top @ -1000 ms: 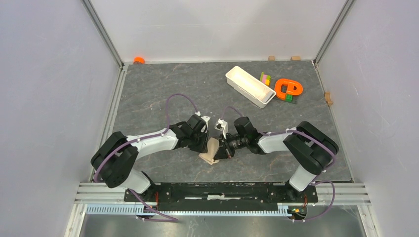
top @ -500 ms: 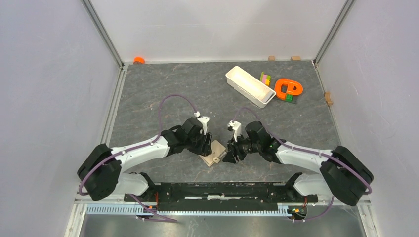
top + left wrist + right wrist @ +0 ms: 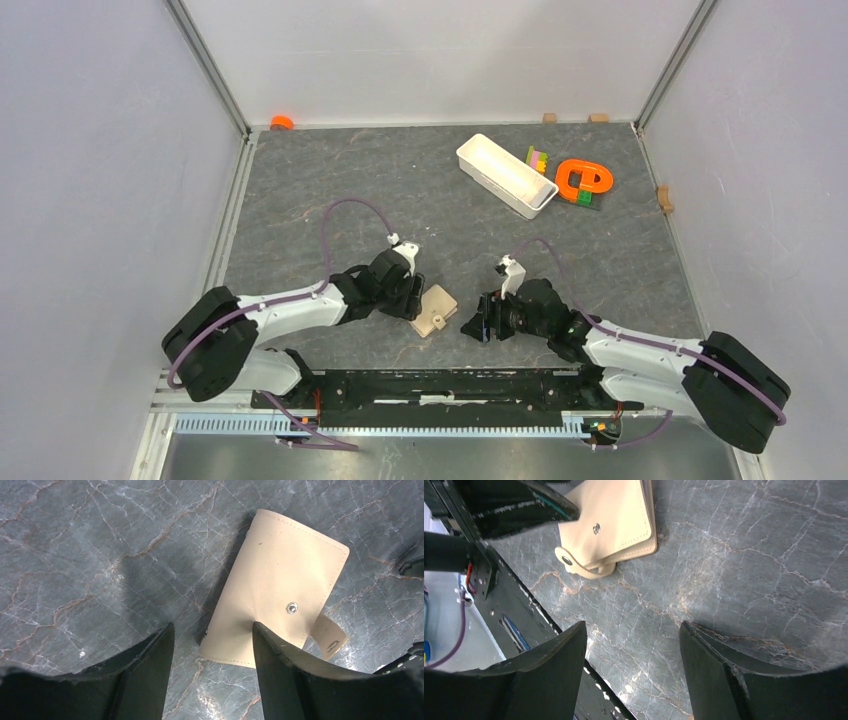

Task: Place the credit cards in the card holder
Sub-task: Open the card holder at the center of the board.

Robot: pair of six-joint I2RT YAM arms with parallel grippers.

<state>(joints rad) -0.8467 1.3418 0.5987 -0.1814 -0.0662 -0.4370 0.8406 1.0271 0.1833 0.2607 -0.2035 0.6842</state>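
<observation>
Nearest, the right gripper (image 3: 478, 324) hangs empty with jaws apart at the card holder's (image 3: 434, 309) four o'clock, having backed away from it in the last half second. The card holder, a stitched tan rectangle, lies closed and flat on the veined grey table (image 3: 300, 190), its snap tab unfastened. At its nine o'clock the left gripper (image 3: 414, 300) gapes, one fingertip over its edge. Farther off, at one o'clock, sits a white oblong tray (image 3: 505, 175).

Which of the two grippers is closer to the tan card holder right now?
The left gripper: the card holder has its corner showing just between the open fingers, whereas the right gripper hangs apart from it, with bare table between them.
</observation>
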